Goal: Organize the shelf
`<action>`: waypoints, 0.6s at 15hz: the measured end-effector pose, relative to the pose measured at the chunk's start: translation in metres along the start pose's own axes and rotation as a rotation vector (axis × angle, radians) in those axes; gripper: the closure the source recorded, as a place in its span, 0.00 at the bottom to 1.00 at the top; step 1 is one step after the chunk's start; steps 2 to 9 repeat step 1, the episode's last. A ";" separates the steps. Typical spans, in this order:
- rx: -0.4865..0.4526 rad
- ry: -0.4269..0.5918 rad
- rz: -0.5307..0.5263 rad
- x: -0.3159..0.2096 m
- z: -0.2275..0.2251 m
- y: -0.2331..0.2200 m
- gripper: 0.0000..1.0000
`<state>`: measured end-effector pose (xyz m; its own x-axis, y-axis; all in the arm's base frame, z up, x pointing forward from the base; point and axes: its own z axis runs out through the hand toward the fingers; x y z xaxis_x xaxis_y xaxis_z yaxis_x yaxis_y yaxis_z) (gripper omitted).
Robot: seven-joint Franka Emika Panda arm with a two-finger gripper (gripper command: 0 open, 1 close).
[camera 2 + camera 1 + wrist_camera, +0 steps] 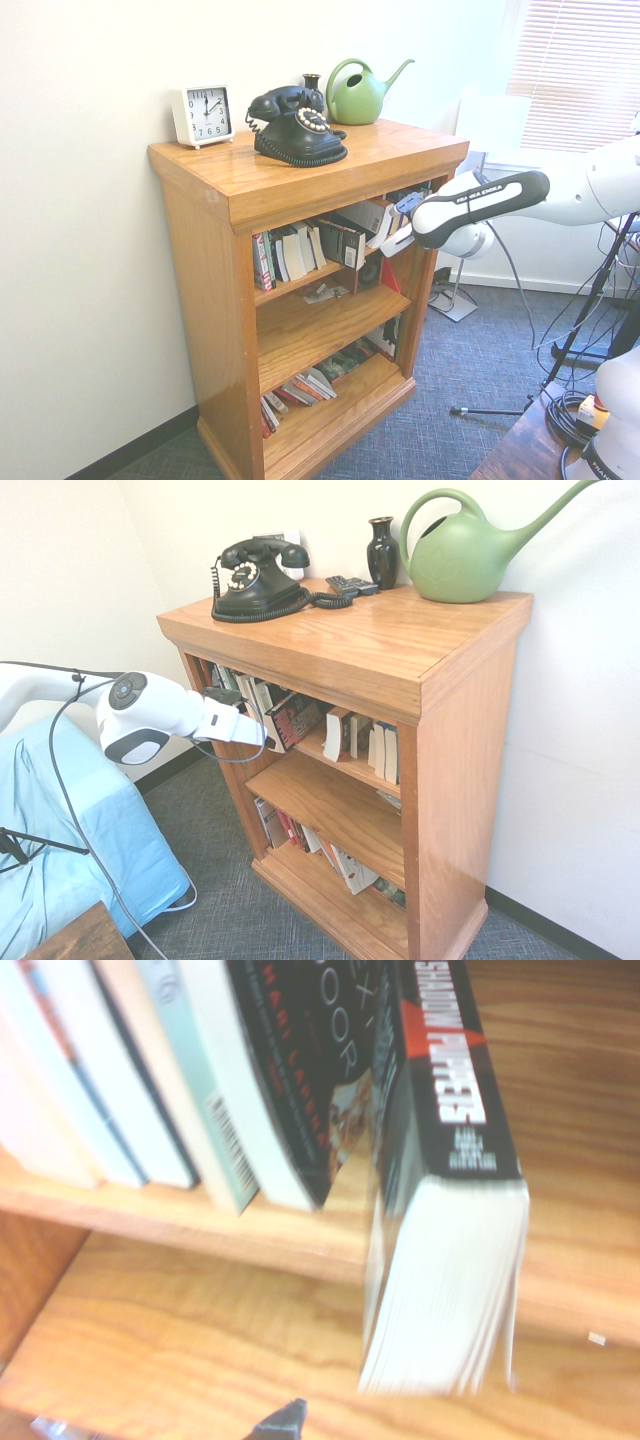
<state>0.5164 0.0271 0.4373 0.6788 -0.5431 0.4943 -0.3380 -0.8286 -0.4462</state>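
The shelf (350,650) is an orange-brown wooden bookcase with a thick top and three tiers, also seen in the second exterior view (300,180). My gripper (268,730) reaches into the top tier at its front edge. In the second exterior view my gripper (385,235) shows as one white piece; it is open, with nothing held. Just in front of it a dark paperback (298,720) leans among other slanting books. The wrist view shows this paperback (450,1260) blurred, pages outward, beside a row of leaning books (150,1090). Upright books (355,742) stand further along the tier.
On top stand a black telephone (255,580), a dark vase (382,550), a green watering can (460,550) and a white clock (203,115). Loose paper (325,293) lies on the middle tier, books (320,850) on the bottom one. A blue-covered piece (70,830) stands beside the arm.
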 end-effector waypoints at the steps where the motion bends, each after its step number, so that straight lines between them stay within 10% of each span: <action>1: 0.001 -0.010 0.005 -0.006 -0.009 0.007 0.00; 9: 0.001 -0.010 0.005 -0.006 -0.009 0.007 0.00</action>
